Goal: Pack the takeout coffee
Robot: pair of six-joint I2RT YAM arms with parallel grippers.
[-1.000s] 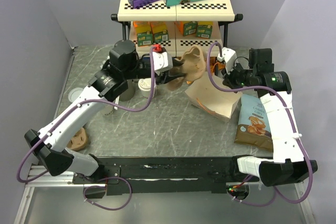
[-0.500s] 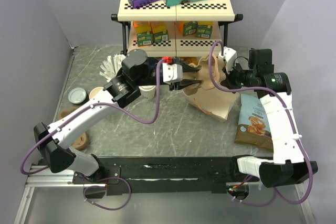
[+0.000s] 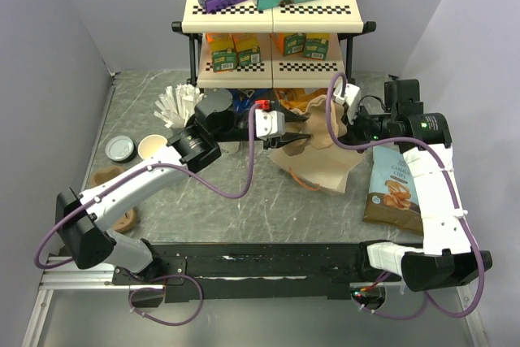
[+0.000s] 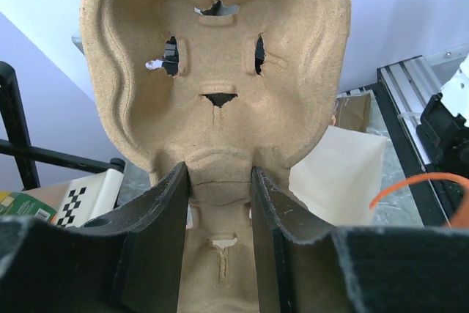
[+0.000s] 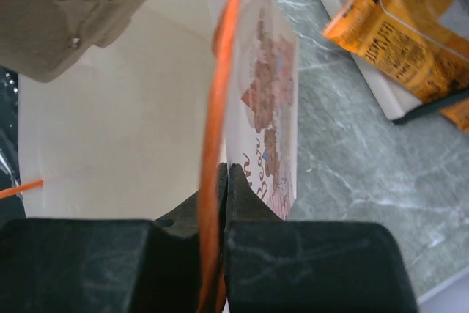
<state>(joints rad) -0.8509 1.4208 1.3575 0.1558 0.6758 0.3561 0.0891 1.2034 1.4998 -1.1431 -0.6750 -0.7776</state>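
The takeout coffee (image 3: 151, 146), a small white cup with a lid, stands on the table near the middle, apart from both grippers. My left gripper (image 3: 283, 123) is shut on a tan pulp cup carrier (image 3: 313, 119) and holds it at the mouth of the tan paper bag (image 3: 321, 164). In the left wrist view the carrier (image 4: 212, 56) is pinched between the gripper's (image 4: 218, 181) two fingers, with the bag (image 4: 337, 174) behind it. My right gripper (image 3: 351, 115) is shut on the bag's rim and orange handle (image 5: 220, 78), as the right wrist view (image 5: 226, 174) shows.
A flat round lid (image 3: 119, 149) lies left of an open cup. A dark cup of white sticks (image 3: 175, 103) stands behind it. More pulp carriers (image 3: 122, 217) lie at the near left. A snack bag (image 3: 394, 188) lies at the right. A two-tier shelf (image 3: 272, 14) stands at the back.
My left arm has swung right with the carrier, bringing it to the bag's mouth and uncovering the open cup and lid. The right gripper has kept its hold; the bag stands more upright.
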